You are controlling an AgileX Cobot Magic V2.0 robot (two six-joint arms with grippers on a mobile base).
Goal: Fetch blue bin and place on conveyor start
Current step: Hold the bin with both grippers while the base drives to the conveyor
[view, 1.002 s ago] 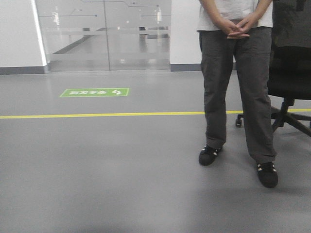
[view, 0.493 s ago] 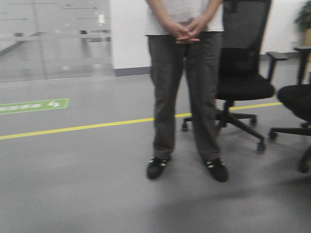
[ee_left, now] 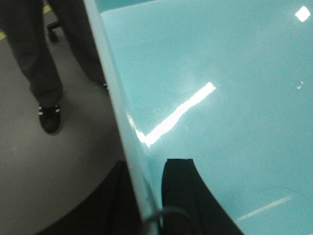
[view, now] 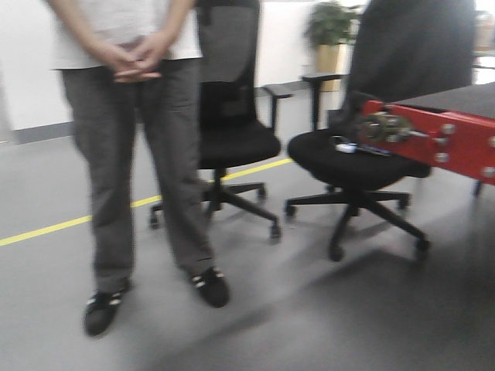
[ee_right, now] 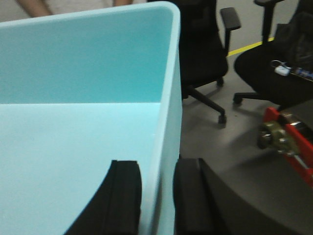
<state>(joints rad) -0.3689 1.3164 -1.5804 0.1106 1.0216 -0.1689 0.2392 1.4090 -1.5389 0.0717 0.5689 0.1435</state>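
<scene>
The blue bin (ee_left: 220,73) fills most of the left wrist view, pale turquoise and glossy, with nothing inside. My left gripper (ee_left: 146,196) is shut on its left wall, one black finger (ee_left: 183,196) inside and the other outside. In the right wrist view, my right gripper (ee_right: 157,196) is shut on the right wall of the blue bin (ee_right: 73,122), straddling the rim. The bin hangs above the grey floor. The conveyor start (view: 445,131) shows at the right of the front view, a red edge under a dark belt; its red corner (ee_right: 291,142) lies right of the bin.
A person (view: 131,139) stands at front left with hands clasped. Two black office chairs (view: 232,131) (view: 356,158) stand between the person and the conveyor, with keys on the nearer seat. A yellow floor line (view: 46,229) crosses the grey floor. A potted plant (view: 329,31) stands far back.
The front view has swung to the right. The person slid from right to left in the frame. The red conveyor end came into view.
</scene>
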